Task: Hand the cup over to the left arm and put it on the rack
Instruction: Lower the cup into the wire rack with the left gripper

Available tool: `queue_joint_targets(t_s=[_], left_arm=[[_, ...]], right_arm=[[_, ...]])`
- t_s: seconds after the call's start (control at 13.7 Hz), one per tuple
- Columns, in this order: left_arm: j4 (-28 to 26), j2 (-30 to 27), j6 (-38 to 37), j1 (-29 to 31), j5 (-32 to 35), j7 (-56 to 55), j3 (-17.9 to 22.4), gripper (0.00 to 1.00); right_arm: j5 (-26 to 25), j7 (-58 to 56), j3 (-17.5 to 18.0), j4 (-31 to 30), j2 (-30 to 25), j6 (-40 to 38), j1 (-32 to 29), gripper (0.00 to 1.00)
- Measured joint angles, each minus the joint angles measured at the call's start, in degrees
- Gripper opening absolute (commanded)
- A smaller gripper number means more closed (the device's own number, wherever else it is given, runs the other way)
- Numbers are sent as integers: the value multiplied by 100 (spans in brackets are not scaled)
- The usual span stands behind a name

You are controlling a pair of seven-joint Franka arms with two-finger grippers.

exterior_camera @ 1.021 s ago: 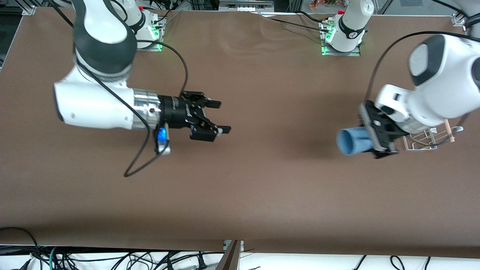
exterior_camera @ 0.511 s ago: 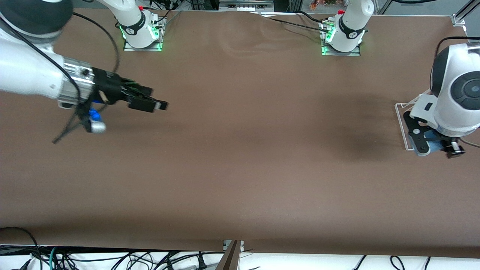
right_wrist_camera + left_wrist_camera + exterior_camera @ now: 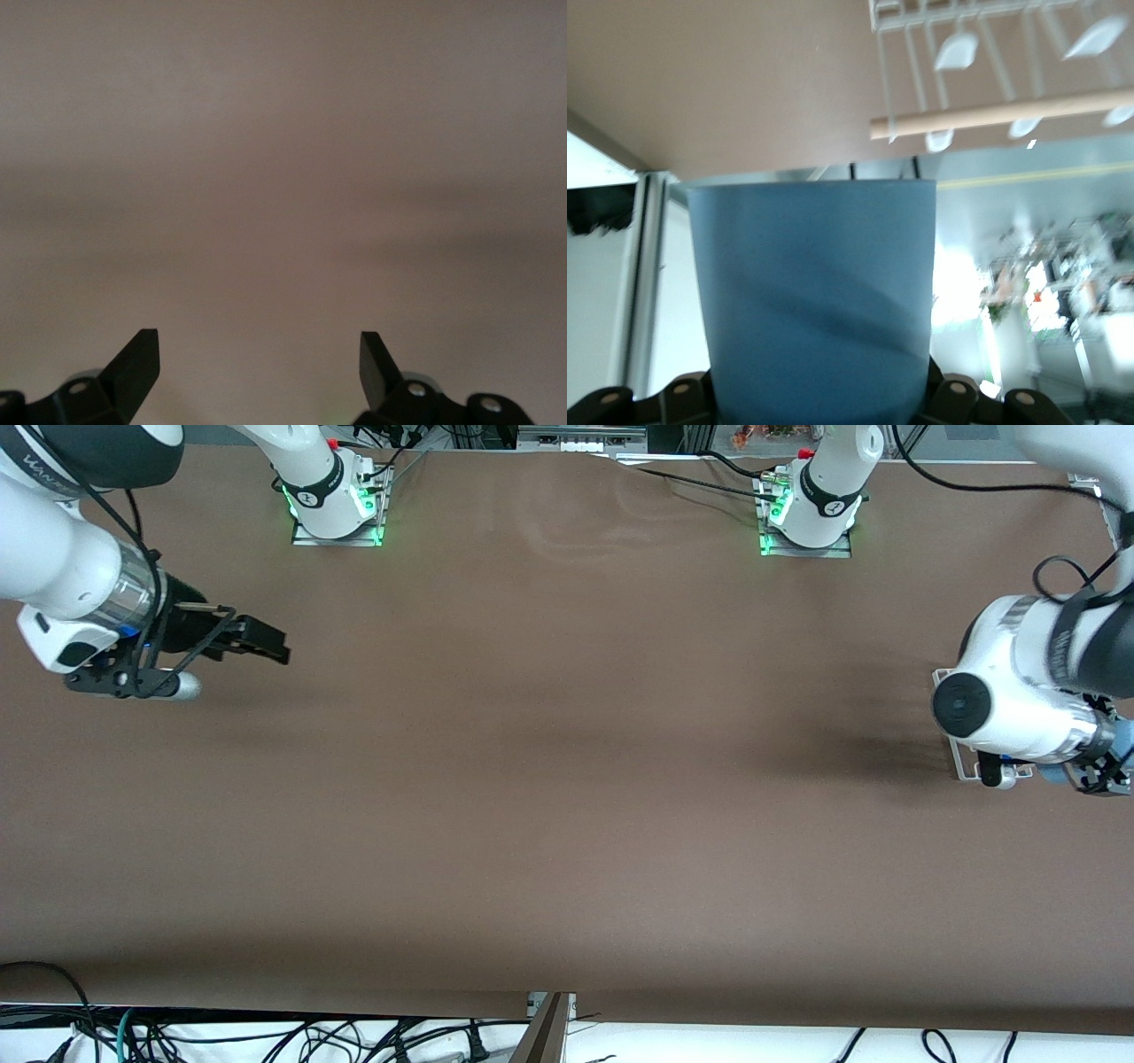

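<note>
Cup [image 3: 813, 297] empty, clamped in left gripper [image 3: 1103, 775] near rack [image 3: 992, 53]

Smooth matt blue plastic cup [image 3: 812, 297]; white wire rack [image 3: 983, 35] with pale wooden rod [image 3: 1001, 115]; matt brown table [image 3: 567, 779].

front cam sits high, looks down over the whole table [image 3: 567, 797], bases along frame top. left wrist cam is close on cup [image 3: 813, 297], rack [image 3: 992, 115] upper right. right wrist cam sees bare tabletop.
</note>
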Motion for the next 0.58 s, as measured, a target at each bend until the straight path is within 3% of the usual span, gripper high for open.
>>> queue_joint_targets(t_s=[0.15,0.29,0.58], left_arm=[[-137,149,146,83,671,-63,7,0],[-293,214,165,124,1106,-180,18,0],[-731,214,181,127,1682,-771,73,0]], right_arm=[[-593,-258,601,37,49,153,-623,99],[-769,-348,1131,169,112,189,-1116,100],[-788,-416,1285,262,132,180,-1206,100]])
